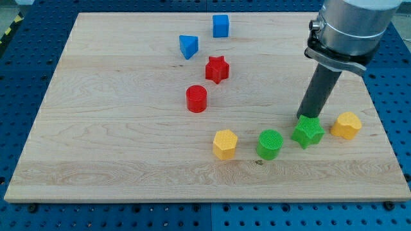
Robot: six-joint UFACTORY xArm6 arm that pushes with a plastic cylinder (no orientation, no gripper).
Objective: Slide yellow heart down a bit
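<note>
Two yellow blocks lie on the wooden board (115,128). One yellow block (346,125), near the view's right edge, looks like the heart. The other yellow block (225,144), at lower middle, looks like a hexagon. My tip (306,118) rests on the board just above the green star (308,132), touching or nearly touching its upper edge. The tip is about one block's width to the left of the right-hand yellow block, and slightly higher in the view.
A green cylinder (270,144) sits between the green star and the left yellow block. A red cylinder (196,99) and a red star (217,69) lie mid-board. A blue triangle (188,46) and a blue cube (221,25) lie near the top.
</note>
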